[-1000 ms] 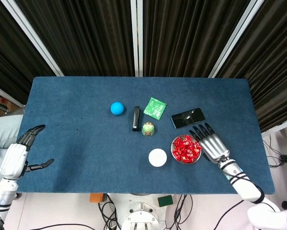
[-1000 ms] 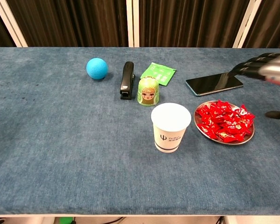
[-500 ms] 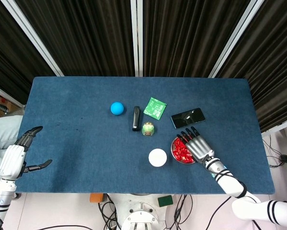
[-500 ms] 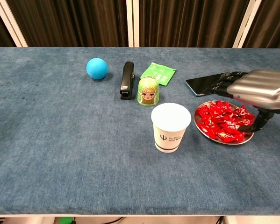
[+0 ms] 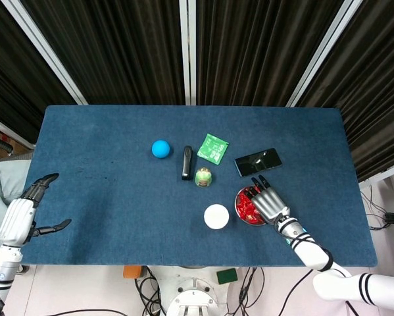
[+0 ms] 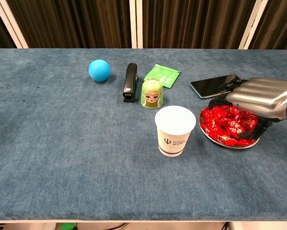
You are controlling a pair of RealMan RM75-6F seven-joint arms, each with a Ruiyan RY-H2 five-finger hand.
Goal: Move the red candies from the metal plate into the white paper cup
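Red wrapped candies (image 6: 224, 122) fill a small metal plate (image 6: 229, 143) at the table's front right. A white paper cup (image 6: 175, 129) stands upright just to the plate's left, apart from it. My right hand (image 6: 260, 96) lies palm down over the plate's right half, fingers bent down into the pile. The fingertips are hidden among the candies, so any grip is unclear. In the head view the right hand (image 5: 266, 203) covers most of the candies (image 5: 245, 204), beside the cup (image 5: 216, 216). My left hand (image 5: 25, 210) hangs off the table's left edge, fingers apart and empty.
A black phone (image 6: 215, 85) lies just behind the plate. A green nesting doll (image 6: 152, 93), a black stapler (image 6: 130, 81), a green packet (image 6: 162, 74) and a blue ball (image 6: 99, 70) sit behind the cup.
My right hand has moved left from beside the plate to over it and sunk onto the candies, fingers curling down. The left hand has barely shifted.
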